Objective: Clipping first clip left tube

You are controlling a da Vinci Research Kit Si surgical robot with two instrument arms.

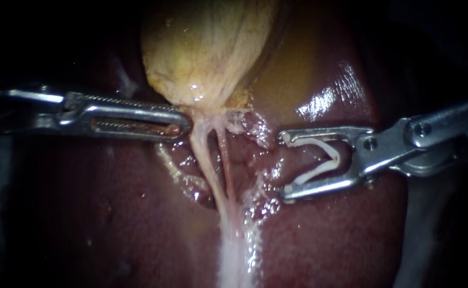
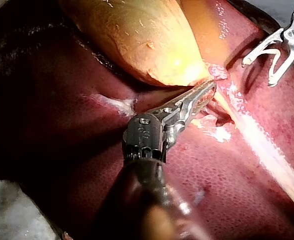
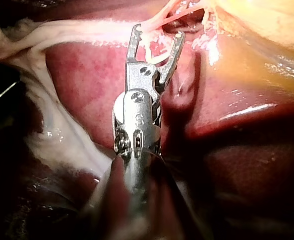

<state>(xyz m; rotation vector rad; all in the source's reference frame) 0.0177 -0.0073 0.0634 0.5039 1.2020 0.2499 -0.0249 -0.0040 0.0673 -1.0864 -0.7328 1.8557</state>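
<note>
The left instrument point(image 1: 183, 127) reaches in level, its jaws closed on the lower edge of the gallbladder point(image 1: 207, 48). Just beside them the pale left tube point(image 1: 202, 154) runs down over the liver point(image 1: 111, 213), with a thinner right tube point(image 1: 224, 160) alongside. The right instrument point(image 1: 286, 165) sits apart from both tubes, its jaws spread wide and carrying an open white clip point(image 1: 324, 160).

Right instrument point(image 1: 284, 166) shaft beyond the right edge
</note>
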